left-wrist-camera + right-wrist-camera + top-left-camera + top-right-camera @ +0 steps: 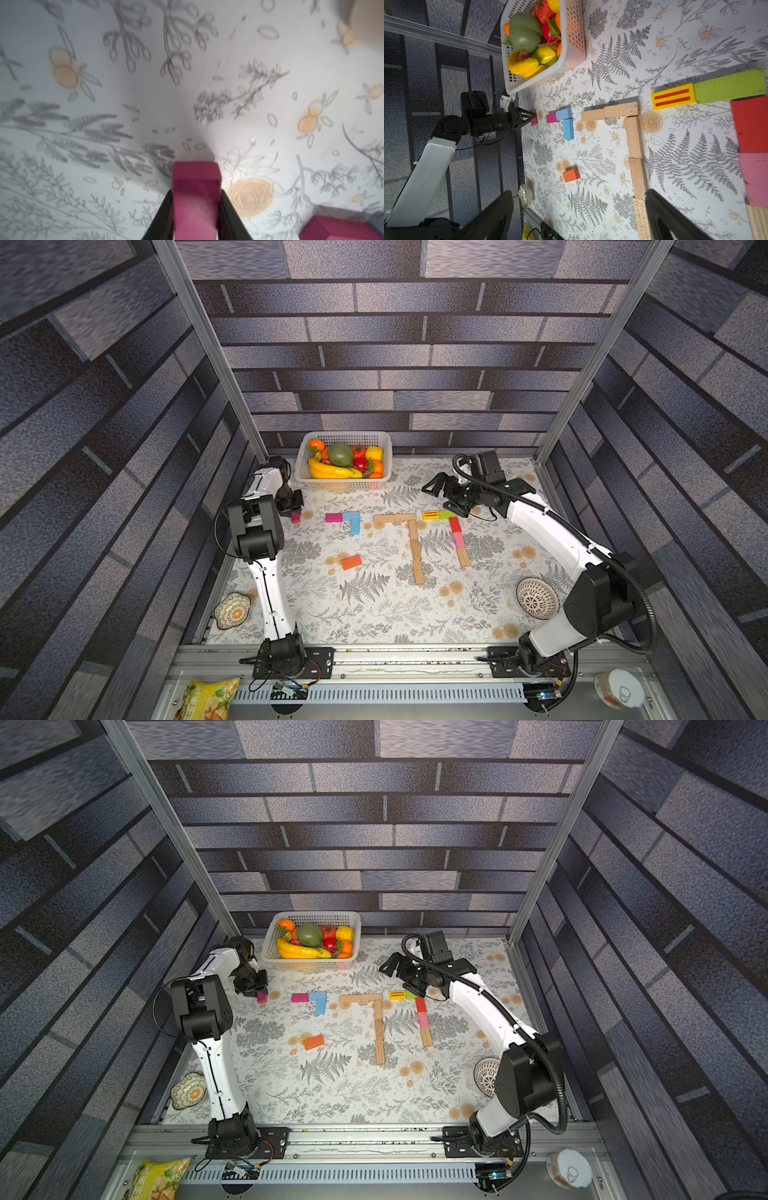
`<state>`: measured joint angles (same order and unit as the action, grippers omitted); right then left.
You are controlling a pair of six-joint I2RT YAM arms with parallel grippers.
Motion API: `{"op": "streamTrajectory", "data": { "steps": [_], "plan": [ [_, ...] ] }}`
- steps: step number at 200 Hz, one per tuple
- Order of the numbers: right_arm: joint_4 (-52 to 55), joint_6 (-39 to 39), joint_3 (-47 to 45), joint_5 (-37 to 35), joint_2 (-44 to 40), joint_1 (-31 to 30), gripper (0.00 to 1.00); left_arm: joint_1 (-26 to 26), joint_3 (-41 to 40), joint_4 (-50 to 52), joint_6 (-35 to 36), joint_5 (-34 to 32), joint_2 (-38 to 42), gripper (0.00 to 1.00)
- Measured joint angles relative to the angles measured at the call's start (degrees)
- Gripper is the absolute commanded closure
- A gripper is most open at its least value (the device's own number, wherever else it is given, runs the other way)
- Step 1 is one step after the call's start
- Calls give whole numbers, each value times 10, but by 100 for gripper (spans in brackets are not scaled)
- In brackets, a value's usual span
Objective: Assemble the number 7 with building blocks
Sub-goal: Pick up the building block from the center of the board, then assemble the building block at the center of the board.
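Surface (374, 614): floral print, all items below lie on it. Basket (345, 486) of toy fruit sits against the far edge, left of middle.

Tan seven (415, 551) lies mid-surface, with its bar toward the far edge and its stem running toward the near edge. Coloured seven (459, 540) lies just to its right: the bar is yellow and green, the stem red, pink and tan.

Right gripper (432, 485) hangs just beyond that bar, toward the far edge. Its fingers (675, 216) are spread wide with nothing between them.

Pink-and-blue corner (351, 517), three blocks, lies left of the tan seven and apart from it. Orange block (351, 562) lies alone, closer to the near edge.

Left gripper (293, 512) is close to the left edge. Note its fingers pinching the magenta block (196, 187) on both sides. You cannot tell whether that block is clear of the surface.
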<state>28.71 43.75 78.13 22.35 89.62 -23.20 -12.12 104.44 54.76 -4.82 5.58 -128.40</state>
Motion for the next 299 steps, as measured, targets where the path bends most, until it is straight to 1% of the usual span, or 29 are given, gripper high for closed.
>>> {"op": "streamTrajectory", "data": {
  "steps": [14, 35, 64, 84, 112, 124, 172, 201, 242, 299],
  "plan": [
    [-14, 8, -17, -2, -10, 0, 0, 3, -50, 6, -8, 3, 45, 78],
    [-42, 22, -49, -3, -29, 0, 0, 24, -124, 16, -25, 7, 140, 77],
    [-63, 32, -80, -8, -54, 0, 0, 87, -210, 16, -72, 33, 278, 77],
    [-68, 34, -97, -9, -70, 0, 0, 143, -246, 16, -107, 46, 322, 77],
    [-73, 34, -132, -12, -98, 0, 0, 221, -256, 7, -141, 47, 313, 77],
    [-73, 34, -139, -14, -108, 0, 0, 246, -257, 0, -153, 48, 305, 77],
    [-75, 33, -153, -17, -134, 0, 0, 296, -269, -21, -182, 47, 277, 76],
    [-75, 34, -159, -17, -135, 0, 0, 312, -284, -30, -188, 47, 254, 76],
    [-80, 33, -168, -17, -136, 0, 0, 312, -286, -37, -188, 47, 212, 77],
    [-80, 33, -184, -17, -136, 0, 0, 308, -249, -33, -181, 47, 165, 77]
  ]
}}
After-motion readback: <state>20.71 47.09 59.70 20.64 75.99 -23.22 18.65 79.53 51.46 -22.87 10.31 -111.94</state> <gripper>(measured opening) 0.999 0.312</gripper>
